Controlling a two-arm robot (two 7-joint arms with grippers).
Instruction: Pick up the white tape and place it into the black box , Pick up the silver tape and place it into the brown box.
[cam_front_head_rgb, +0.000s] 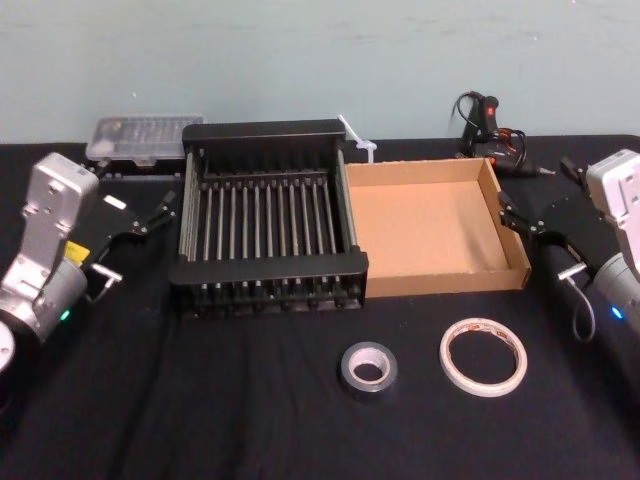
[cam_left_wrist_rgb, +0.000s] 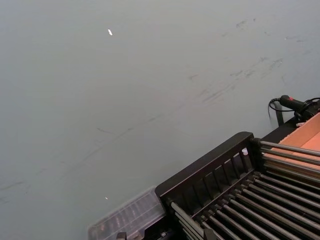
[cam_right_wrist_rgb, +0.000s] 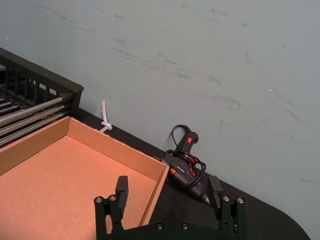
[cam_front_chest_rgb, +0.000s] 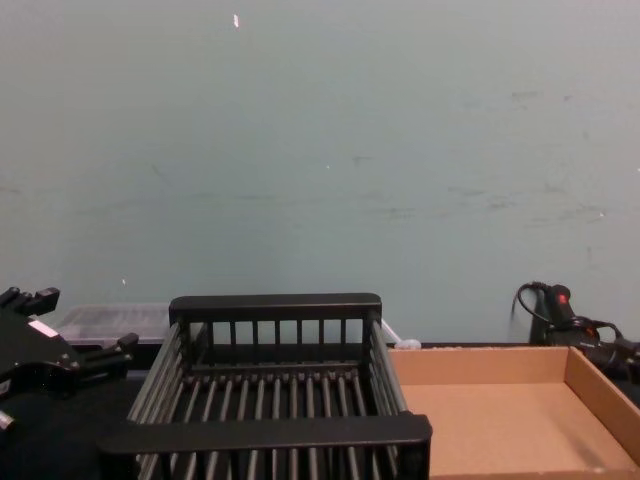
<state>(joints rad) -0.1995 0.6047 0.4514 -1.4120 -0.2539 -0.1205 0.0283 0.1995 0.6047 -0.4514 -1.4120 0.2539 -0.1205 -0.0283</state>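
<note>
Silver tape (cam_front_head_rgb: 346, 370) and white tape (cam_front_head_rgb: 447, 358) are laid flat in front of the brown box (cam_front_head_rgb: 440, 285)
Left gripper (cam_front_head_rgb: 145, 232) and right gripper (cam_right_wrist_rgb: 167, 190) are held spread, empty; the light, stiff rolls are probably best pinched across the rim

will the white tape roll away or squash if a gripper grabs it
The white tape lies flat on the table, so it probably won't roll unless tipped on edge. It is a thin ring with a wide hole, so likely light, and it may flex under a hard pinch.
</note>
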